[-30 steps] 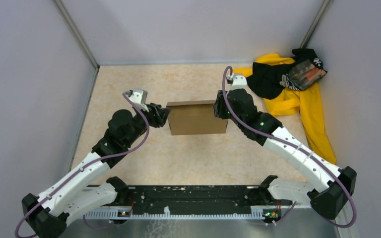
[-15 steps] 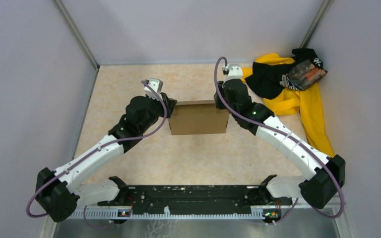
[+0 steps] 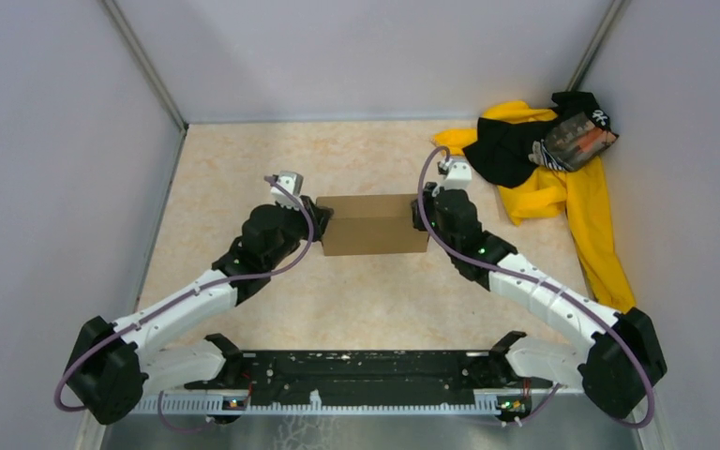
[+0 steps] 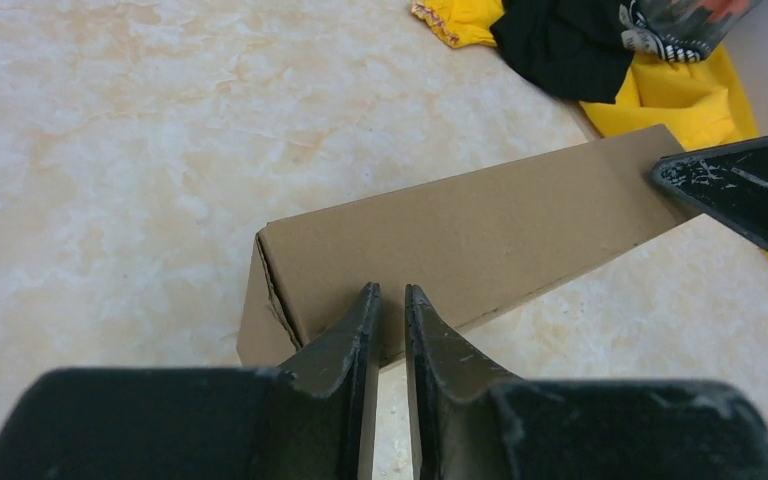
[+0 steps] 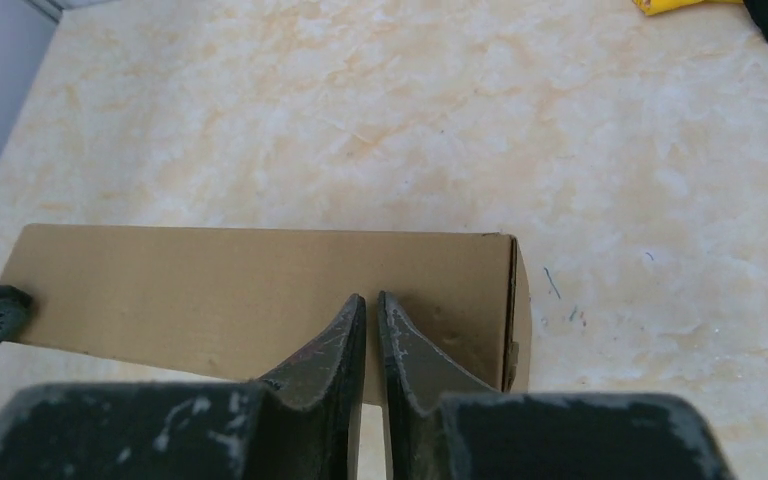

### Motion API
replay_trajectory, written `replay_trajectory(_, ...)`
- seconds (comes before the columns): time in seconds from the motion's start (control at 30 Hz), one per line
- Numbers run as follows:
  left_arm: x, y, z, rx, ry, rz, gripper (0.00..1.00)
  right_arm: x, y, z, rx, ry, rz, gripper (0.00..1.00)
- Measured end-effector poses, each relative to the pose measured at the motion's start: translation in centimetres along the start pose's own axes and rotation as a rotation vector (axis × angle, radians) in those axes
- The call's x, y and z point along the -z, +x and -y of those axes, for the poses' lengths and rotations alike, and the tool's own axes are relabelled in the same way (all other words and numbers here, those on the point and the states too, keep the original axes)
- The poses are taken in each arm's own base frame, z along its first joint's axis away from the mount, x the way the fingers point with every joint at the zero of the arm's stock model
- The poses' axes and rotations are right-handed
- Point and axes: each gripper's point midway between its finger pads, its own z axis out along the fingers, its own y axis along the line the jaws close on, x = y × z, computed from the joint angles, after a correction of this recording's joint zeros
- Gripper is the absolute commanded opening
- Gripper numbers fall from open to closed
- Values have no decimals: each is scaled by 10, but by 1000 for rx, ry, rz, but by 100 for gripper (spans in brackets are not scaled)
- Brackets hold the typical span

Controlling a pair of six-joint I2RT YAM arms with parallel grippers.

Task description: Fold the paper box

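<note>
two closings mark the last second: the left end effector [image 4: 390, 292] and the right end effector [image 5: 370, 298] have both pinched nearly shut, with only a slit between the fingers and nothing in it. their tips now sit on the top panel of the paper box [image 3: 375, 225], one at each end. the box lies closed up mid-tabletop [image 3: 337, 300], well apart from the yellow-and-black clothing pile [image 3: 562, 178]. the folding looks nearly done; this reads as a press to seat the top.
</note>
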Motion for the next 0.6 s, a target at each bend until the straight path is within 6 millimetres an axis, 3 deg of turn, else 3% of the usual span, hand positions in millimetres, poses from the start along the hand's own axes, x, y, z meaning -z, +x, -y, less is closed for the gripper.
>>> replay_trajectory(0.27, -5, 0, -1, 90, 4, 81, 25, -7, -1, 1, -77, -5, 75, 9)
replay_trajectory(0.43, -4, -4, -2, 98, 0, 96, 48, -10, -4, 0, -86, -6, 88, 12)
replay_trajectory(0.6, -2, -19, -1, 41, -30, 61, 58, -8, -9, -4, -58, -19, 58, 17)
